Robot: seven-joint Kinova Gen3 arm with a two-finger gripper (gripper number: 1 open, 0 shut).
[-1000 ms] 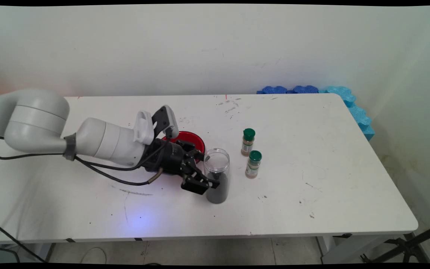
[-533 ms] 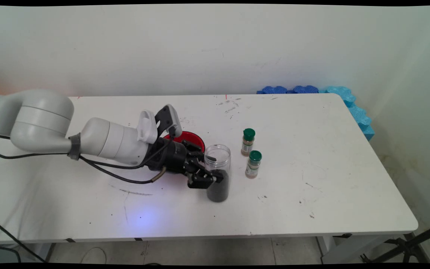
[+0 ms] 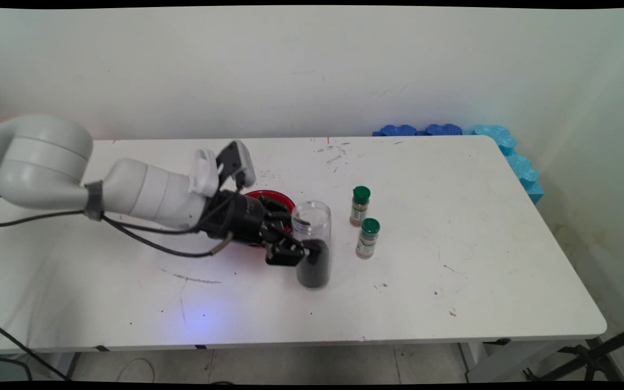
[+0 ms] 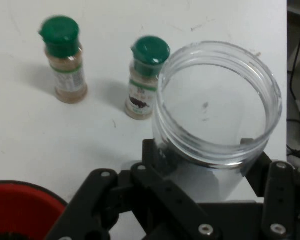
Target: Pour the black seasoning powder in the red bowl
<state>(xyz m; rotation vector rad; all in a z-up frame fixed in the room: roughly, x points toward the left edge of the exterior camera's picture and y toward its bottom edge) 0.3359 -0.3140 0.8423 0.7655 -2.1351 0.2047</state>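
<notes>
Gripper point(image 3: 302, 251) sits centre frame in main view, arm reaching in low from the left w/ black cables trailing under it. Fingers are closed in on the clear jar point(image 3: 312, 244), one each side of its body; hand view shows the jaws hugging the jar point(image 4: 217, 112) left and right below the rim, so grip is a side pinch around the wall, leaving the open mouth free. Jar has no lid; bottom half is full of dark granular stuff, top half empty, seen thru the clear wall. It looks a touch tilted, and prob. just clear of the table point(image 3: 453, 281), but the base contact is hard to read from this angle.

Red bowl point(image 3: 271, 199) lies just behind and left of the jar in main view, mostly hidden by the wrist; in hand view its rim point(image 4: 25, 200) pokes in at lower left. Arm comes over the bowl to reach the jar, hence the overlap.

Two small spice bottles w/ green caps stand upright to the right of the jar: rear bottle point(image 3: 360, 206) and front bottle point(image 3: 368, 238), near each other but not touching, and both apart from the jar. Hand view has them upper left point(image 4: 64, 60) and upper centre point(image 4: 146, 77).

Blue foam pieces point(image 3: 453, 130) sit at the table's far right edge by the wall.
</notes>
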